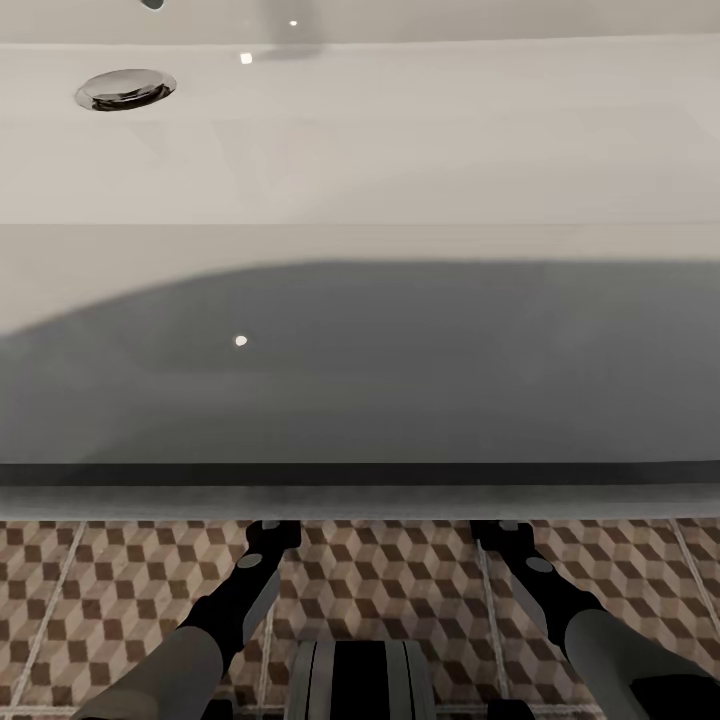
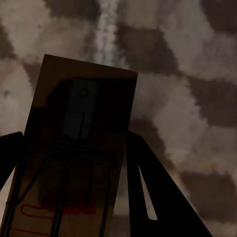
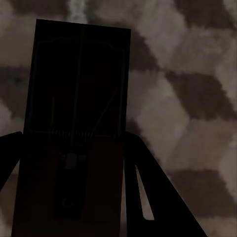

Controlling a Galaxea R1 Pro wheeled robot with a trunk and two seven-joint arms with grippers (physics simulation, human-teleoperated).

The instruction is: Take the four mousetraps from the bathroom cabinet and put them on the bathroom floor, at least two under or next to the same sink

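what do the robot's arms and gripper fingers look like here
In the head view, each arm has a smooth light grey forearm tapering into black wrist links with a round grey joint cap: left arm, right arm. In the wrist views, the fingers are flat, dark, angular blades.

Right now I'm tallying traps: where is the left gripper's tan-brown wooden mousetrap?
In the left wrist view, the tan-brown wooden mousetrap sits between the left gripper's dark fingers, above the cube-patterned floor tiles.
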